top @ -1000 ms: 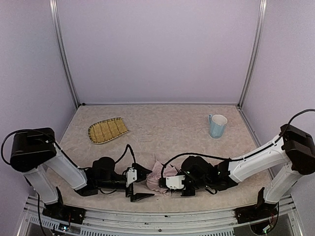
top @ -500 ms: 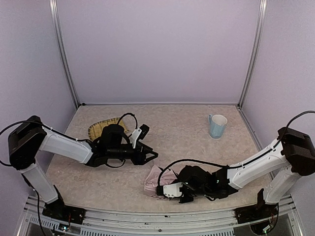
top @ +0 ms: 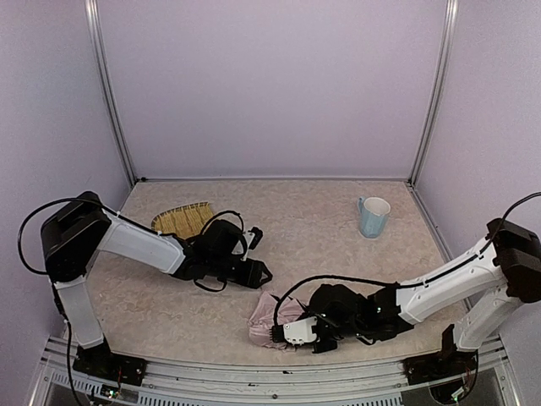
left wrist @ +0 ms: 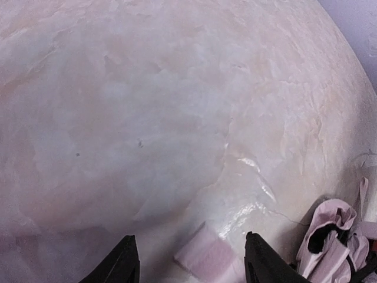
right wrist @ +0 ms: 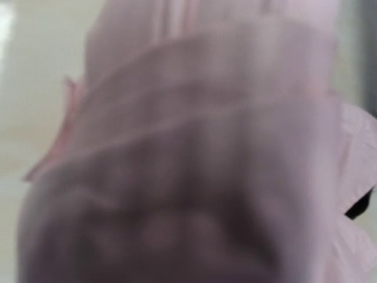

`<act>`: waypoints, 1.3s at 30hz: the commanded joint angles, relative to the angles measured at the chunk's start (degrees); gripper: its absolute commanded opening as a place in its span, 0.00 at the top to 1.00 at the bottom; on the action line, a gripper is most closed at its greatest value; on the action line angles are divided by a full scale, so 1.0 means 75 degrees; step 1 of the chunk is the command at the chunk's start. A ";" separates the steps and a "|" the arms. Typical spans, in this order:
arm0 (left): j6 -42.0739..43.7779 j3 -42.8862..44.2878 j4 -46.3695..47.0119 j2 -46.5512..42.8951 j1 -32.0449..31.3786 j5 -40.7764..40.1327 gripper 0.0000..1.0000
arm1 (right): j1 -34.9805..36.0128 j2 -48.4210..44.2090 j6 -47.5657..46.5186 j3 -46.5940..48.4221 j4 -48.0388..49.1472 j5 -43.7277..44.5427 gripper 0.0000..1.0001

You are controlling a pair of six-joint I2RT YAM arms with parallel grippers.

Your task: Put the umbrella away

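pale pink folding umbrella (top: 267, 309) bunched at near middle of beige mottled table (top: 338, 254), not yet stowed. right gripper (top: 283, 333) pressed into bundle, likely to pin it for tidying; jaws hidden by fabric, so clamping cannot be told. left gripper (top: 260, 274) held low just beside bundle's far side, fingers (left wrist: 121, 268) spread, nothing pinched, probably poised for loose folds. woven bamboo tray (top: 182, 219) well apart.
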 commanded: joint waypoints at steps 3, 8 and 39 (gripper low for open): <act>0.1186 -0.0339 0.0426 -0.0374 -0.0095 -0.0411 0.41 | -0.0478 -0.0141 0.0119 0.0606 -0.3202 -0.3451 1.00; 0.3492 -0.2140 0.2505 -0.2574 -0.0855 -0.1028 0.44 | -0.0993 0.1091 0.0272 0.1267 -0.4550 -0.4341 1.00; 0.6854 -0.4057 0.1646 -0.5268 -0.2821 0.1172 0.22 | -0.3102 0.4599 0.0555 0.3986 -0.6780 -0.5804 1.00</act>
